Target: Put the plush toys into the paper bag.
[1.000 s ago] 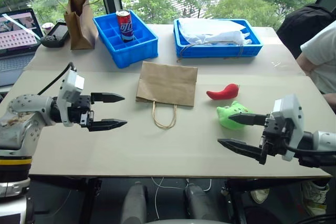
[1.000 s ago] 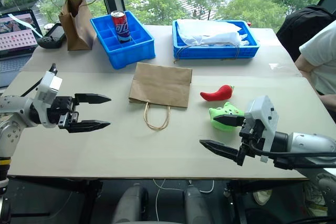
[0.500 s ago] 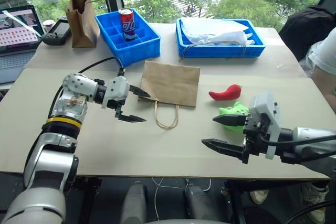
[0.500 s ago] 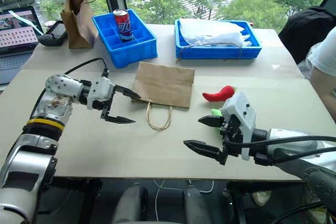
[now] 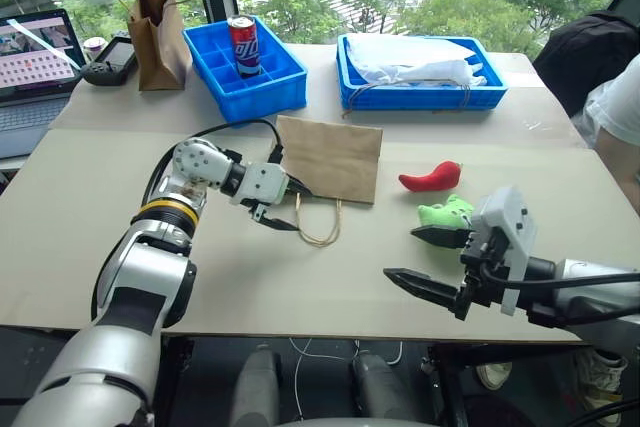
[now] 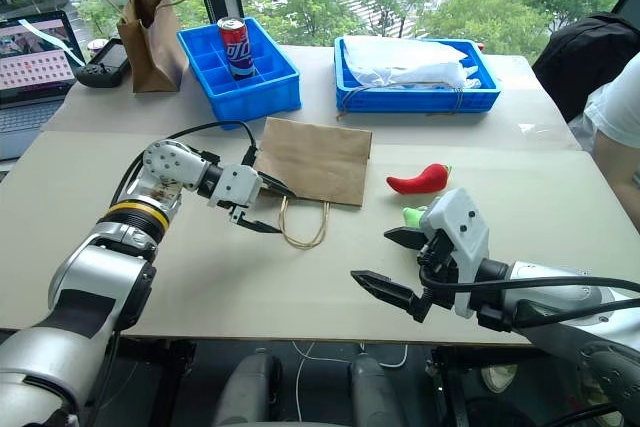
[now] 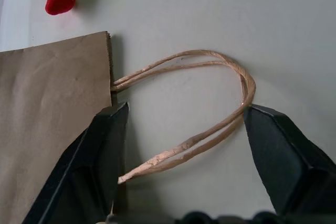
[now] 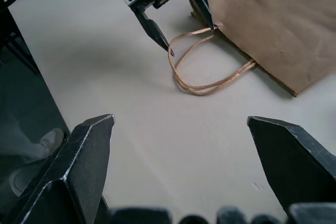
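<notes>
L tool (image 5: 287, 205) apart, straddling paper bag (image 5: 330, 157) handles; R tool (image 5: 418, 259) apart nr plush toys (image 5: 444, 215).

My left arm (image 5: 150, 267) is silver with a yellow-and-black band and a black cable; both white wrist housings carry pointed black fingers (image 5: 425, 290).

Table (image 5: 300, 287) w/ paper bag (image 5: 330, 157), plush toys (image 5: 428, 176), 2 blue trays (image 5: 245, 77).
</notes>
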You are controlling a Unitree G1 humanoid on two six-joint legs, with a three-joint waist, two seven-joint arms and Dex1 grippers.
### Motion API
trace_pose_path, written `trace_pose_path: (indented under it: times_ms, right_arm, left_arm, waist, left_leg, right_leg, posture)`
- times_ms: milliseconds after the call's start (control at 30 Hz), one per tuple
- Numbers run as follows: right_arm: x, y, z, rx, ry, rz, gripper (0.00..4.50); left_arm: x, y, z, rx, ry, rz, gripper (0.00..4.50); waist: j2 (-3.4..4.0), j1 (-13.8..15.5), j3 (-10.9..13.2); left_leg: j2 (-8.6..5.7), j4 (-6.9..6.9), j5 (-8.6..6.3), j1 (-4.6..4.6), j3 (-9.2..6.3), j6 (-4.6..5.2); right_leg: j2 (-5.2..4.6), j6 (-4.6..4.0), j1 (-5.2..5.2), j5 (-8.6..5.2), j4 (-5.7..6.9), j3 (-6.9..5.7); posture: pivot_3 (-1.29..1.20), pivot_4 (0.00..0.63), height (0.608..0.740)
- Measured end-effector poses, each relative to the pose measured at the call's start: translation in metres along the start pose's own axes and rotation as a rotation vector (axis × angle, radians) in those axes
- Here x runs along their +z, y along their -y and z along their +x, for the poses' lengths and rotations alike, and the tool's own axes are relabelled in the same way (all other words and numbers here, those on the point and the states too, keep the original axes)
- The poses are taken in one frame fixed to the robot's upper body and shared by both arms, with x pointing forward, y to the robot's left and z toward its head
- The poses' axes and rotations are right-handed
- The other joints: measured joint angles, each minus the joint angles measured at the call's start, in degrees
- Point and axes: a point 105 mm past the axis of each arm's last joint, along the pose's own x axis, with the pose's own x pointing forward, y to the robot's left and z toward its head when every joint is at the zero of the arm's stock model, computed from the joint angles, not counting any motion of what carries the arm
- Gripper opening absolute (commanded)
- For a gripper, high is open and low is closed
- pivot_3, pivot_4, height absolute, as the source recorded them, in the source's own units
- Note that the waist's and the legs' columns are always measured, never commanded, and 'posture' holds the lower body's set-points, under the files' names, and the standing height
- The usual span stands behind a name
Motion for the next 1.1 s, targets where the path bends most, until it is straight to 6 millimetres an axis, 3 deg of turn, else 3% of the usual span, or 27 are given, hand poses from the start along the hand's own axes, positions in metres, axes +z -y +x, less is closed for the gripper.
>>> trace_pose_path:
  times_ms: [167, 300, 500, 533, 633, 800, 933, 1100]
  right_arm:
    - [-0.008, 0.000, -0.001, -0.013, -0.027, 0.012, 4.50]
    - [-0.020, -0.004, -0.003, -0.005, -0.062, 0.043, 4.50]
    - [-0.034, -0.010, -0.005, -0.016, -0.079, 0.094, 4.50]
    - [-0.035, -0.010, -0.003, -0.024, -0.061, 0.116, 3.99]
    - [-0.036, -0.009, 0.006, -0.055, -0.011, 0.151, 3.14]
    - [-0.025, 0.004, 0.026, -0.141, 0.112, 0.178, 1.36]
    - [-0.017, 0.002, 0.047, -0.136, 0.170, 0.200, 0.04]
    - [-0.005, 0.004, 0.070, -0.146, 0.218, 0.200, 0.04]
  left_arm:
    - [0.000, 0.000, -0.002, -0.008, 0.021, -0.062, 0.08]
    - [0.010, -0.011, -0.005, 0.033, 0.116, -0.195, 0.08]
    - [0.057, -0.036, -0.025, 0.042, 0.318, -0.431, 0.08]
    - [0.068, -0.037, -0.029, 0.021, 0.337, -0.469, 0.00]
    - [0.089, -0.032, -0.031, -0.038, 0.363, -0.549, 0.00]
    - [0.105, -0.026, -0.023, -0.056, 0.404, -0.683, 0.00]
    - [0.119, -0.030, -0.022, -0.034, 0.441, -0.719, 0.00]
    - [0.128, -0.027, -0.020, -0.035, 0.475, -0.761, 0.00]
  waist:
    - [0.00, -0.2, 0.0]
    - [0.00, -0.1, 0.0]
    - [0.00, -0.3, 0.0]
    - [0.00, -0.5, 0.0]
    - [0.03, -1.1, 0.0]
    - [0.07, -1.6, 0.1]
    - [0.09, -1.6, 0.1]
    - [0.12, -1.5, 0.1]
  left_leg:
    - [-0.01, -0.01, 0.01, 0.01, -0.05, 0.01]
    - [-0.02, 0.01, 0.01, -0.02, -0.12, 0.01]
    - [-0.03, 0.01, 0.01, -0.04, -0.29, 0.01]
    - [-0.02, -0.01, 0.01, -0.01, -0.31, 0.01]
    - [-0.02, -0.01, 0.03, 0.06, -0.32, 0.04]
    - [-0.04, -0.01, 0.12, 0.08, -0.37, 0.18]
    - [-0.06, -0.04, 0.13, 0.08, -0.37, 0.20]
    - [-0.07, -0.06, 0.13, 0.08, -0.37, 0.20]
  right_leg:
    - [0.01, 0.01, 0.01, 0.00, 0.03, -0.03]
    - [0.00, 0.01, 0.03, -0.01, 0.03, -0.08]
    - [0.02, 0.15, 0.07, -0.10, 0.03, -0.19]
    - [0.04, 0.24, 0.09, -0.16, 0.03, -0.20]
    - [0.05, 0.24, 0.12, -0.17, 0.10, -0.20]
    - [0.08, 0.21, 0.10, -0.16, 0.17, -0.23]
    - [0.08, 0.21, 0.09, -0.16, 0.17, -0.22]
    - [0.07, 0.21, 0.08, -0.15, 0.18, -0.23]
  posture:
    - [0.00, 0.150, 0.665]
    - [0.00, 0.150, 0.665]
    - [0.00, 0.150, 0.665]
    - [0.00, 0.150, 0.665]
    - [0.00, 0.150, 0.665]
    - [0.00, 0.150, 0.665]
    - [0.00, 0.150, 0.665]
    - [0.00, 0.150, 0.665]
